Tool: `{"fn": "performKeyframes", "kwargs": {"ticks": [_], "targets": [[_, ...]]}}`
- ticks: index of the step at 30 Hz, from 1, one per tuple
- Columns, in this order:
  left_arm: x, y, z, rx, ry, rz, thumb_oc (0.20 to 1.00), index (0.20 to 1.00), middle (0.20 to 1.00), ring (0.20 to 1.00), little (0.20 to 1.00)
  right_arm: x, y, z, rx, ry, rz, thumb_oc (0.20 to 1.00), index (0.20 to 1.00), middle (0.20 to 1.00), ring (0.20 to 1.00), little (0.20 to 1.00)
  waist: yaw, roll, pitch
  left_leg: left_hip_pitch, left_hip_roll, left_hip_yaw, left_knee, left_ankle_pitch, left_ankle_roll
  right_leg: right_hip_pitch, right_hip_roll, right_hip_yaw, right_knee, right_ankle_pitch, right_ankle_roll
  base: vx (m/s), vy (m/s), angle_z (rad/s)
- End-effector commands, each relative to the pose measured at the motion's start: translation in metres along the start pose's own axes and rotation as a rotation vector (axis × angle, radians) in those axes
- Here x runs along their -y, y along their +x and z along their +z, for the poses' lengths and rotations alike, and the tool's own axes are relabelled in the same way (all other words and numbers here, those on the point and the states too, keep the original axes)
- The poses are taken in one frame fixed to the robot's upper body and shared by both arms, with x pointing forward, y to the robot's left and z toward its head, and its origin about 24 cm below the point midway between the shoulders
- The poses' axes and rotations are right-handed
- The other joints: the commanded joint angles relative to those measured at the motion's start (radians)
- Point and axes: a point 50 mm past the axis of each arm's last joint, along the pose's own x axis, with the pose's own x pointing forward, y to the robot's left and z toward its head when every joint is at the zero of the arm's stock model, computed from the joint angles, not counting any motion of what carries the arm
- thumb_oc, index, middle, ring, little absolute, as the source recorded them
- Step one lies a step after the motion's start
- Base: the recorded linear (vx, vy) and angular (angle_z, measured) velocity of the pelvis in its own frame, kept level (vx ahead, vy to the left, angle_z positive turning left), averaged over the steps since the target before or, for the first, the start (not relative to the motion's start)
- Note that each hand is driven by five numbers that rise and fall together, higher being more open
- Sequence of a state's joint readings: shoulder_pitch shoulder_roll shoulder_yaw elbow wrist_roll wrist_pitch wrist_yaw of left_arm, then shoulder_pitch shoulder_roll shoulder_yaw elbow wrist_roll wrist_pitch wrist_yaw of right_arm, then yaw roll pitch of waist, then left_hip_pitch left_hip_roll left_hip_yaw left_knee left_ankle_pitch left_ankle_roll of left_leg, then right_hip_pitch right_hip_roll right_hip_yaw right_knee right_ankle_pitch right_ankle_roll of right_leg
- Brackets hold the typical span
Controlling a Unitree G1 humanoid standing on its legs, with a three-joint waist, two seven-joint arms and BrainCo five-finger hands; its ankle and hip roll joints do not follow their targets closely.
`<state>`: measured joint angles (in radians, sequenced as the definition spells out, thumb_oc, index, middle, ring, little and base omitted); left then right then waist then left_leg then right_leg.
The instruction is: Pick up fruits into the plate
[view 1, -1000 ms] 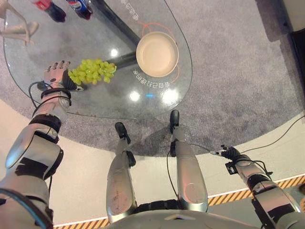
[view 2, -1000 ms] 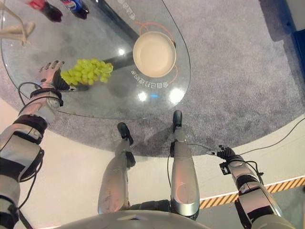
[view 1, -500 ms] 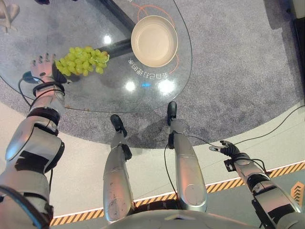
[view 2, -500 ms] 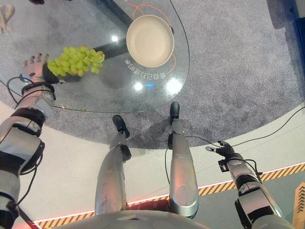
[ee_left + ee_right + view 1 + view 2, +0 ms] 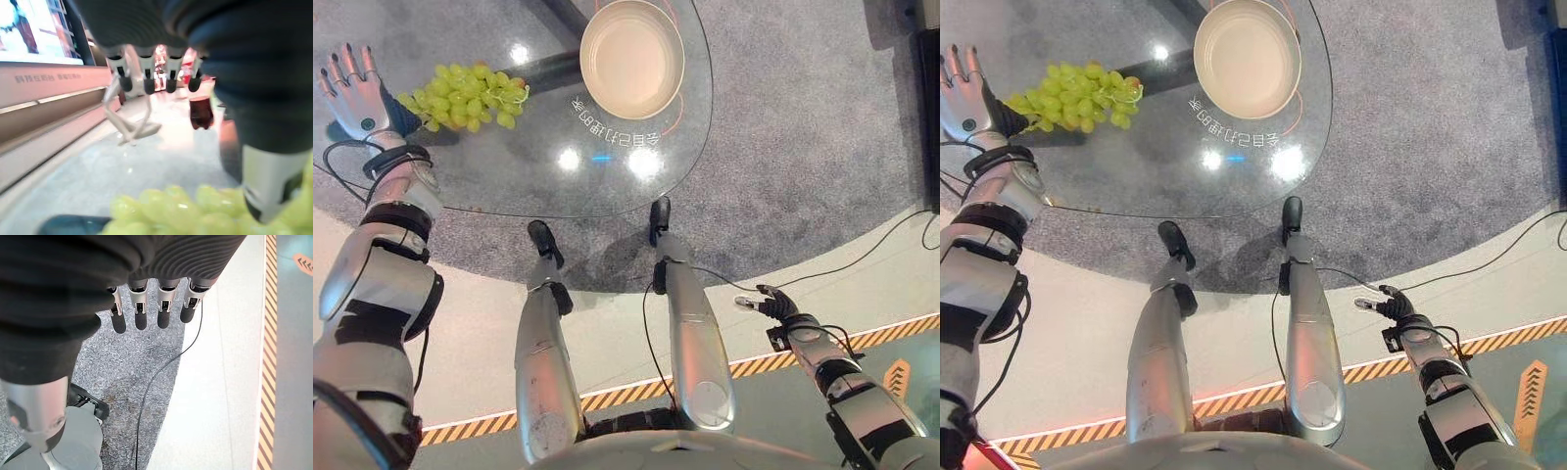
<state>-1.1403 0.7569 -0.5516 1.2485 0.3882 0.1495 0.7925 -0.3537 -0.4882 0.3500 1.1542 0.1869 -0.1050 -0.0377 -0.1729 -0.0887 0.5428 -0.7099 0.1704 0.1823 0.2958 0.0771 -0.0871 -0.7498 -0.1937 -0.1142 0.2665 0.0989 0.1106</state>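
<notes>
Though spread flat at the upper left of the left eye view, left hand (image 5: 354, 86) grips nothing: fingers straight and fanned, palm edge just beside the near end of the grapes (image 5: 465, 95). Bunch of pale green, round, glossy berries, lying loose on the glass table (image 5: 509, 176), long axis running across the frame from the hand toward the plate (image 5: 631, 57). Plate at upper centre, round, cream, matte, shallow, bare, well apart from the bunch. Likely calls for closing round the bunch first, soft and prone to shed berries. Right hand (image 5: 766, 302) low at lower right, off the table, fingers relaxed, far from the fruit; 1 nearer hand, the left.
</notes>
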Motion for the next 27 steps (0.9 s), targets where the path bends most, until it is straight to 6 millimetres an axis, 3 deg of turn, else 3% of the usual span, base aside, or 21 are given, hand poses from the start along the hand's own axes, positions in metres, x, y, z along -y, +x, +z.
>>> {"fn": "performKeyframes", "kwargs": {"ticks": [1,8,9,12,21,27], "targets": [[-0.018,0.017,-0.017,0.003,0.072,0.045,1.0,1.0,1.0,1.0,1.0,0.001,-0.01,-0.03,-0.062,-0.002,-0.011,1.0,1.0,1.0,1.0,1.0,-0.001,-0.025,-0.023,-0.067,-0.071,-0.002,0.13,-0.128,0.014,-0.031,0.101,0.002,0.075,-0.077,-0.037,0.0,0.0,0.0],[-0.009,0.016,0.003,0.195,0.145,-0.121,1.0,1.0,1.0,1.0,1.0,0.011,-0.008,-0.016,-0.009,-0.012,-0.057,1.0,1.0,1.0,1.0,1.0,-0.021,-0.018,-0.023,-0.102,-0.076,0.003,0.141,-0.13,0.017,-0.071,0.1,0.016,0.074,-0.062,-0.034,0.02,0.039,-0.01],[-0.006,0.014,0.007,0.246,0.168,-0.169,1.0,1.0,1.0,1.0,1.0,0.013,-0.009,-0.016,-0.007,-0.021,-0.062,1.0,1.0,1.0,1.0,1.0,-0.021,-0.01,-0.023,-0.087,-0.073,-0.004,0.151,-0.168,0.01,-0.058,0.104,0.02,0.085,-0.093,-0.026,0.07,0.055,-0.02],[0.004,0.007,0.013,0.325,0.219,-0.268,1.0,1.0,1.0,1.0,1.0,0.019,-0.009,-0.011,0.009,-0.037,-0.081,1.0,1.0,1.0,1.0,1.0,-0.029,0.0,-0.023,-0.097,-0.074,0.003,0.159,-0.17,0.01,-0.072,0.101,0.026,0.088,-0.089,-0.025,0.03,0.061,-0.05],[0.025,-0.006,0.009,0.315,0.318,-0.623,1.0,1.0,1.0,1.0,1.0,0.045,-0.009,0.008,0.072,-0.071,-0.157,1.0,1.0,1.0,1.0,1.0,-0.052,0.028,-0.023,-0.112,-0.073,0.025,0.156,-0.165,0.006,-0.099,0.09,0.034,0.081,-0.077,-0.017,0.0,0.049,-0.05],[0.024,-0.004,-0.001,0.214,0.364,-0.658,1.0,1.0,1.0,1.0,1.0,0.056,-0.011,0.015,0.105,-0.087,-0.189,1.0,1.0,1.0,1.0,1.0,-0.059,0.031,-0.023,-0.133,-0.071,0.028,0.167,-0.165,0.004,-0.12,0.092,0.037,0.088,-0.076,-0.018,0.0,0.009,-0.02]]}}
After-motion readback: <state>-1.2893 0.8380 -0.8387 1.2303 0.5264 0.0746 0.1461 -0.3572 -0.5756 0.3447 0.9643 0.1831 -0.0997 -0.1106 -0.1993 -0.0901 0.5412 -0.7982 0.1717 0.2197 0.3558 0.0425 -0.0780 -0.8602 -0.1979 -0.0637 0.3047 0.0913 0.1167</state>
